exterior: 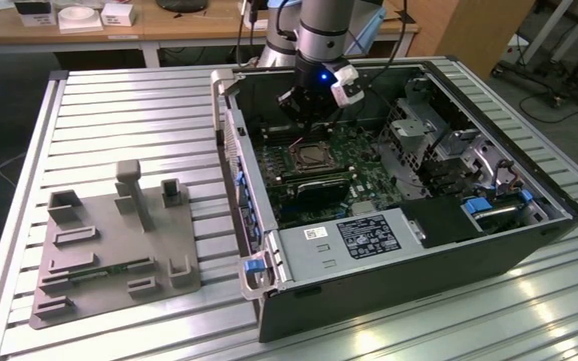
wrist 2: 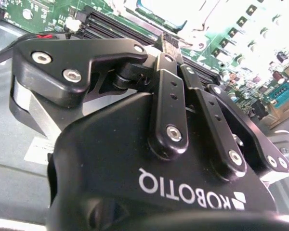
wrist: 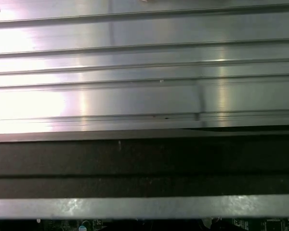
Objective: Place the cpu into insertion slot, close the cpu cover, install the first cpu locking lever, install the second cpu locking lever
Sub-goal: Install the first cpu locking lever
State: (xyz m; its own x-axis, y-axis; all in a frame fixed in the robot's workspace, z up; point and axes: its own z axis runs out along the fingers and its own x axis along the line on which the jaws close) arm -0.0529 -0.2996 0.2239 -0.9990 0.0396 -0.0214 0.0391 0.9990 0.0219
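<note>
Well, my gripper [exterior: 309, 119] hangs inside the open black metal computer case [exterior: 390, 286], its two matte black fingers [wrist 2: 167, 72] drawn tight together. Just beside it in the case, one thin silvery square cpu cover [exterior: 293, 156] frames the dark insertion slot [exterior: 315, 156]. Whether the cpu sits within, I cannot tell.
</note>
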